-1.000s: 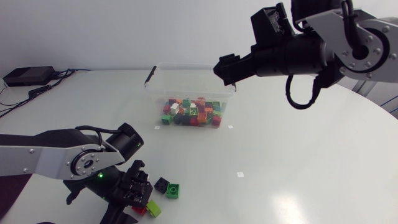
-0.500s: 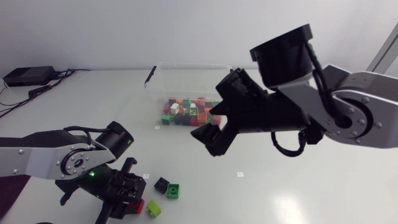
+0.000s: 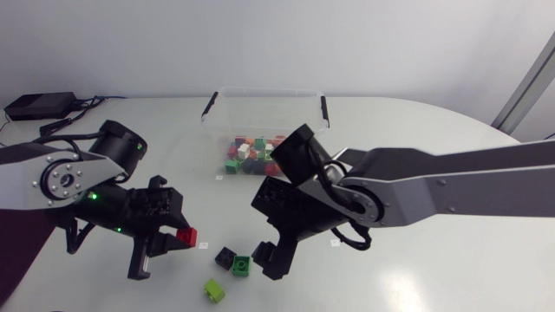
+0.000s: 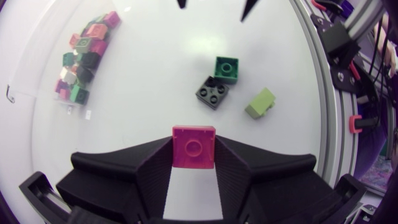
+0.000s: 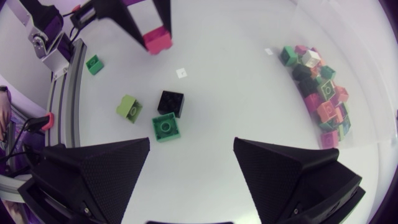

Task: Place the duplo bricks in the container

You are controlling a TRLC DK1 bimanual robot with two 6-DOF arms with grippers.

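White tabletop (image 3: 434,277) is carrying every item listed below.

1. Clear container (image 3: 264,97): standing at the far side of the tabletop, open at the top. A heap of mixed bricks (image 3: 260,156) is lying inside against its near wall.

2. Left tool (image 3: 178,239): hanging over the near left part of the tabletop and clamping a red brick (image 4: 194,147). The left wrist view is showing both fingers pressing the brick's sides, right at their tips. This brick is sitting well apart from the container.

3. Right tool (image 5: 191,146): empty, its fingers spread wide. It is hovering near the loose group, on the container side of it.

4. Loose group, lying near the tabletop's front edge:
- Black brick (image 4: 212,92) and dark green brick (image 4: 226,68) are touching each other.
- Lime brick (image 4: 260,102) is lying just beside them, tipped at an angle.

Risks, as judged:
- The red brick is being held only by the fingertips. A quick swing toward the container could be enough to let it slip out and fall short.
- The right arm is lying close to the left tool's likely path to the container. With both arms moving at once, they could be heading for a knock.
- Closing on the black or green brick could be shoving its neighbour aside, since the two are in contact.
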